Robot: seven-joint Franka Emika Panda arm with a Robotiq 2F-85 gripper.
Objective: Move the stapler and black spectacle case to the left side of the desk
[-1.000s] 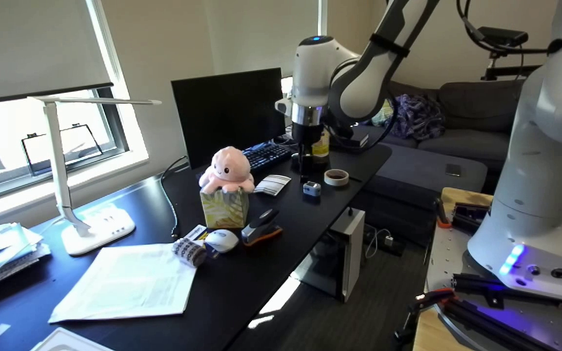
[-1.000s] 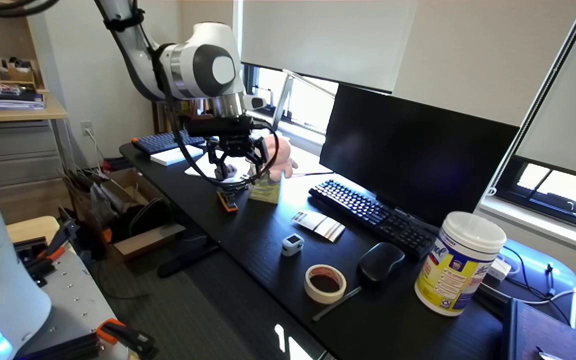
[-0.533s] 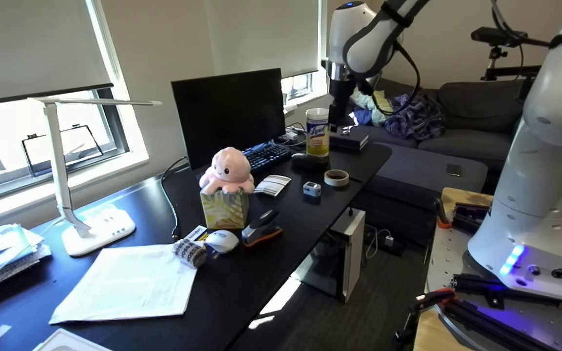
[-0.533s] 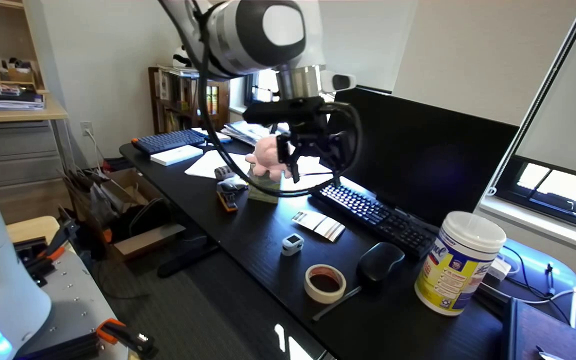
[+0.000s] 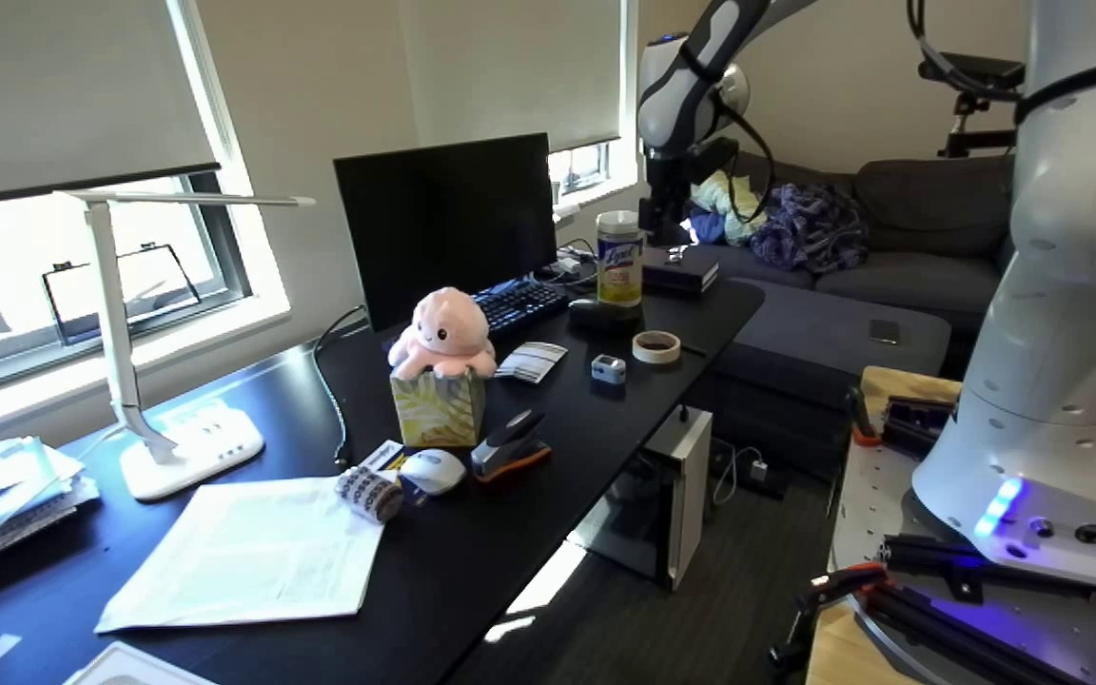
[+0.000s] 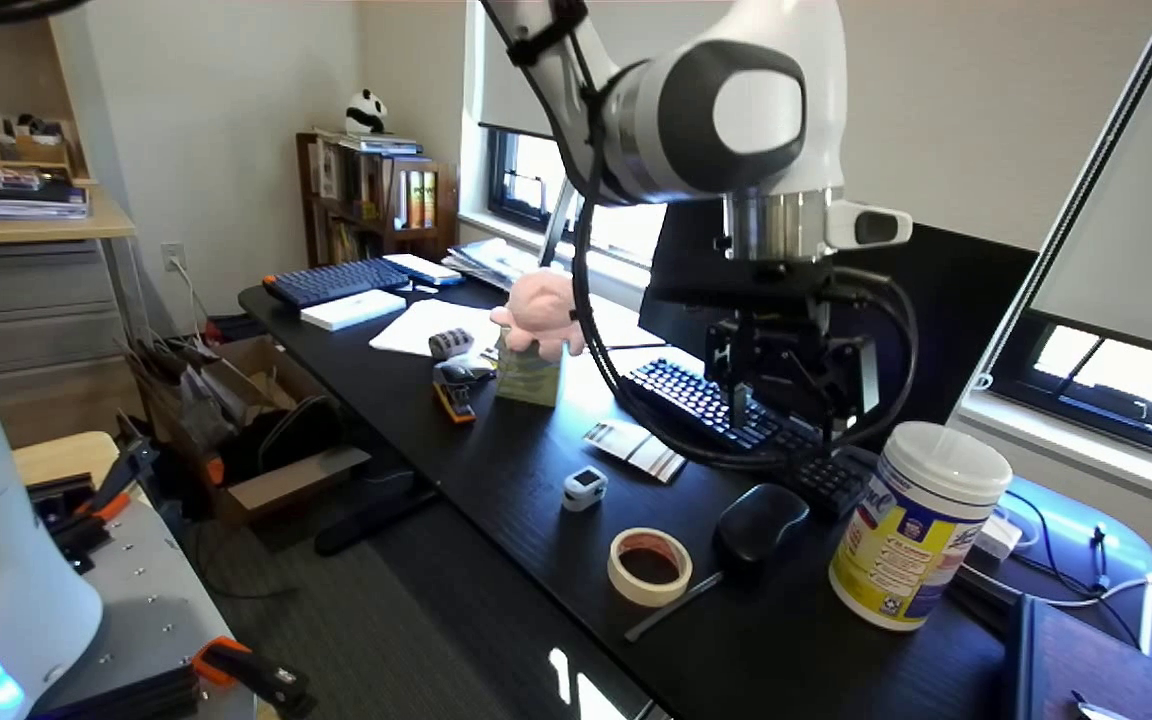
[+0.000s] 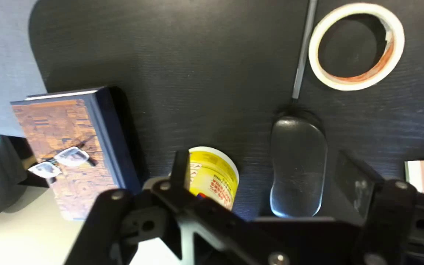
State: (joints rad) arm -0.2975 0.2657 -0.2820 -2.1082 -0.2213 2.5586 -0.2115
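My gripper [image 7: 265, 167] hangs spread near the wipes tub [image 6: 921, 525]; the glasses case [image 7: 298, 165] lies just beside the tub, the stapler [image 5: 510, 445] well apart. Descending off-centre, I could topple the tub.

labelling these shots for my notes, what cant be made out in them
Wipes canister, wrist view: partly hidden by the gripper.
Inside of the black spectacle case, all views: hidden by its shell.
Book, in an exterior view: cut off by the right and bottom edges.
Print on the papers, in an exterior view: too small and faint.
Dark flat thing on the grey sofa, in an exterior view: too small to identify.
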